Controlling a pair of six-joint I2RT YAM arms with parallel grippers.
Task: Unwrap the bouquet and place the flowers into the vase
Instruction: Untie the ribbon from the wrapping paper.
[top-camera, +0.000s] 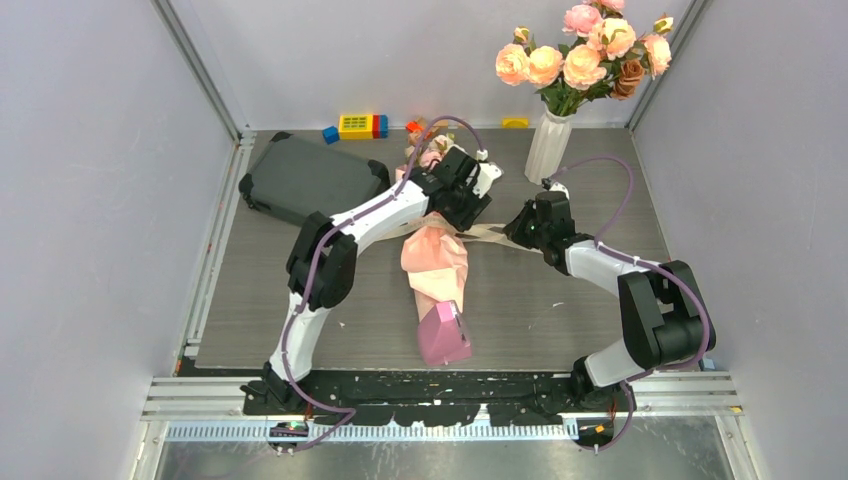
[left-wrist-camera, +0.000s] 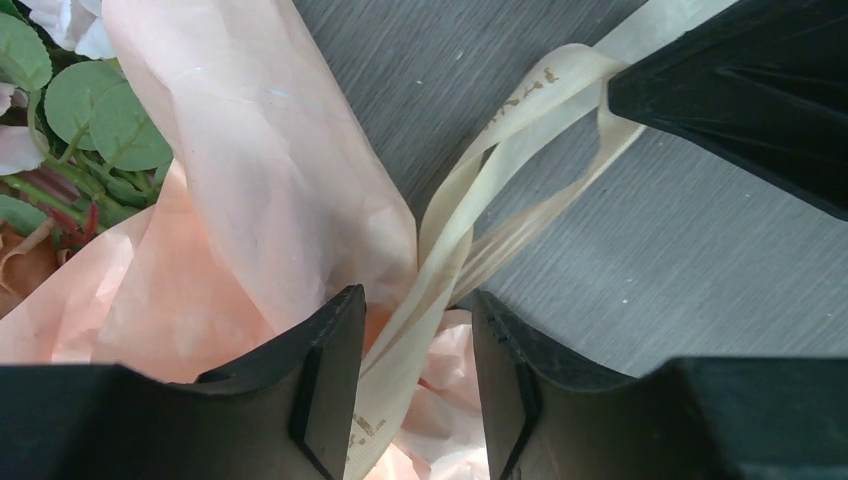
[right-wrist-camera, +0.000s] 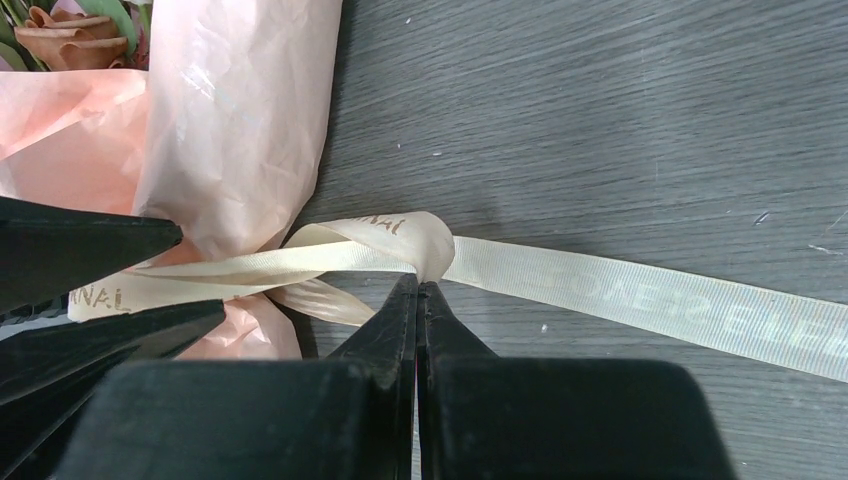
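— Grey counter (top-camera: 560, 300), plain grey walls. How do the pincers stand?
— Two. The right pincer (right-wrist-camera: 418, 285) is pressed together on the beige ribbon (right-wrist-camera: 640, 290). The left pincer (left-wrist-camera: 415, 300) stands apart, astride ribbon and paper.
— The bouquet (top-camera: 436, 255)?
— One, lying mid-counter, wrapped. Its flowers (right-wrist-camera: 65, 35) are mostly hidden: a brown rose, some pink and whitish flowers and some leaves show.
— The vase (top-camera: 548, 150)?
— One, back right, well apart.

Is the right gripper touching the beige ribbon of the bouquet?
Touching. In the right wrist view, the closed jaws of the right gripper pinch the ribbon where it folds over their tips.
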